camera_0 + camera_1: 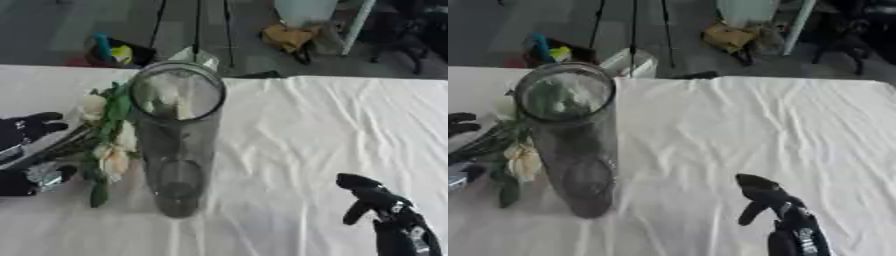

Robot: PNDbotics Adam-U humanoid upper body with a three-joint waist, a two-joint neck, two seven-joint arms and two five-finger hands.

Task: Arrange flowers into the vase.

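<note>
A tall clear glass vase [179, 150] stands upright on the white tablecloth [315, 130], left of centre, its round mouth facing me. Against its left side lies a bunch of cream flowers [112, 159] with green leaves, blooms beside the vase wall and stems running off to the left. My left hand [28, 127] comes in at the left edge, with fingers above and thumb below the stems, open round them. The blooms are outside the vase. Near the lower right corner my right hand [385, 205] rests with relaxed fingers, holding nothing.
The cloth is wrinkled and bare to the right of the vase. Beyond the table's far edge, on the floor, are a dark bin with blue and yellow things [114, 50], a white box [632, 61] and a yellow bundle [289, 36].
</note>
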